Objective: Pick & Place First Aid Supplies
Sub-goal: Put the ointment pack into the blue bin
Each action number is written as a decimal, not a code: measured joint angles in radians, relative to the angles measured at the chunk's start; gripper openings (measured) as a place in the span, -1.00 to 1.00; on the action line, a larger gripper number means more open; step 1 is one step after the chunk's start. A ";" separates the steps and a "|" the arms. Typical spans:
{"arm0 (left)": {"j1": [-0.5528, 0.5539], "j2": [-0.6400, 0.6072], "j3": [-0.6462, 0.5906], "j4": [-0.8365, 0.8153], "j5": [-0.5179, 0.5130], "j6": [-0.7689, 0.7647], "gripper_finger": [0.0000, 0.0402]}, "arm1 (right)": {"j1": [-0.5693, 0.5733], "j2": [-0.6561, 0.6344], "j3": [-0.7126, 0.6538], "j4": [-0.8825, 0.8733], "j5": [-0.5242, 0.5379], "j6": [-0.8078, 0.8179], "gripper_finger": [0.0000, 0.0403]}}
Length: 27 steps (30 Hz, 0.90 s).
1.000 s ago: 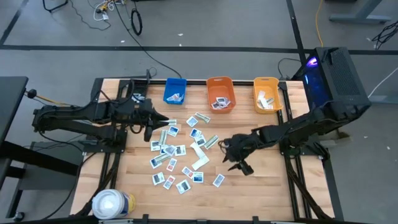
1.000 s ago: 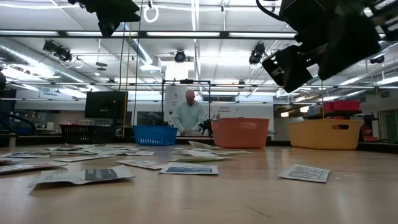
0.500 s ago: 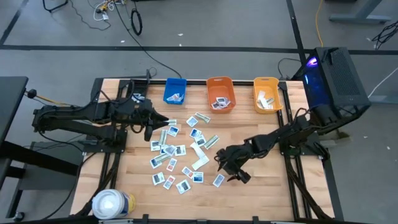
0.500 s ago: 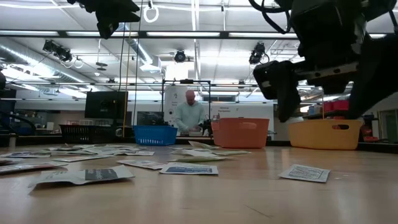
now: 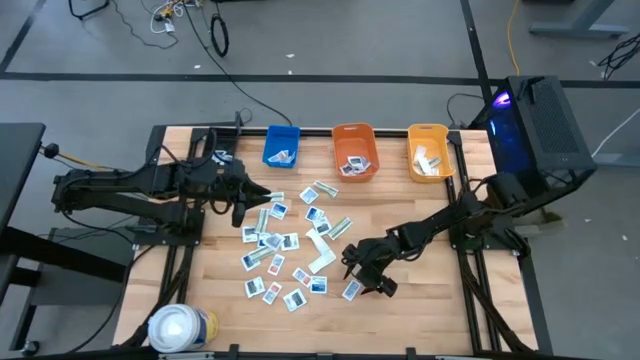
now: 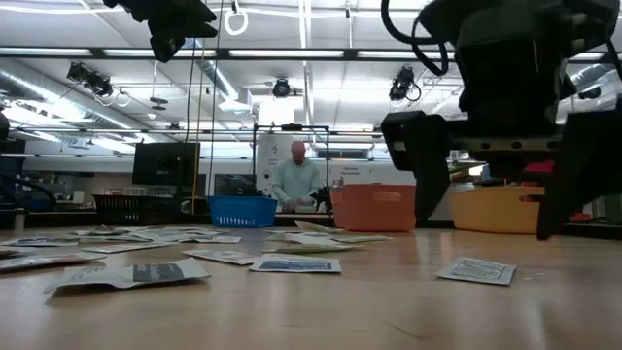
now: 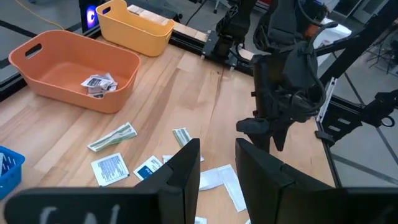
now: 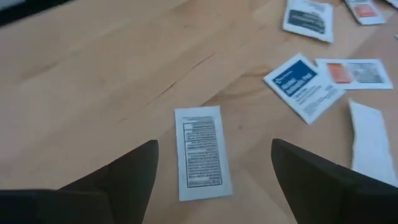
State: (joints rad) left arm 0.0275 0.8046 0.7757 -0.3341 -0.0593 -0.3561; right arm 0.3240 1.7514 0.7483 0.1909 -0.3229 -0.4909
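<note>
the right tool (image 5: 362, 280) is seen low over the worktop (image 5: 420, 300), its fingers spread wide and holding nothing. in the right wrist view a lone white packet (image 8: 200, 152) with dark print lies flat on the wood between the two fingers, not touched by either. in the high view this packet (image 5: 351, 290) lies just beside the tool, apart from the main scatter of first aid supplies (image 5: 280, 245) spread over the middle of the worktop. a few more packets are seen inside the blue bin (image 5: 281, 146), the orange bin (image 5: 353, 150) and the yellow bin (image 5: 429, 150) along the far edge. the left tool (image 5: 243, 200) is held above the scatter's left edge, its fingers (image 7: 183, 168) only narrowly parted, with nothing seen between them.
</note>
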 joint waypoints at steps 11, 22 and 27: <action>0.000 0.000 0.000 -0.001 0.000 -0.005 -0.47 | 0.021 0.059 0.000 0.017 0.016 -0.091 0.57; 0.000 0.000 0.000 0.000 0.000 -0.027 -0.47 | 0.017 0.063 0.002 -0.010 0.008 0.057 0.45; 0.000 0.000 0.000 0.000 -0.008 -0.033 -0.47 | 0.017 0.063 0.002 -0.025 0.006 0.091 0.31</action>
State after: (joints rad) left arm 0.0277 0.8047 0.7760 -0.3336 -0.0678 -0.3895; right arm 0.3412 1.8145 0.7498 0.1654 -0.3171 -0.4002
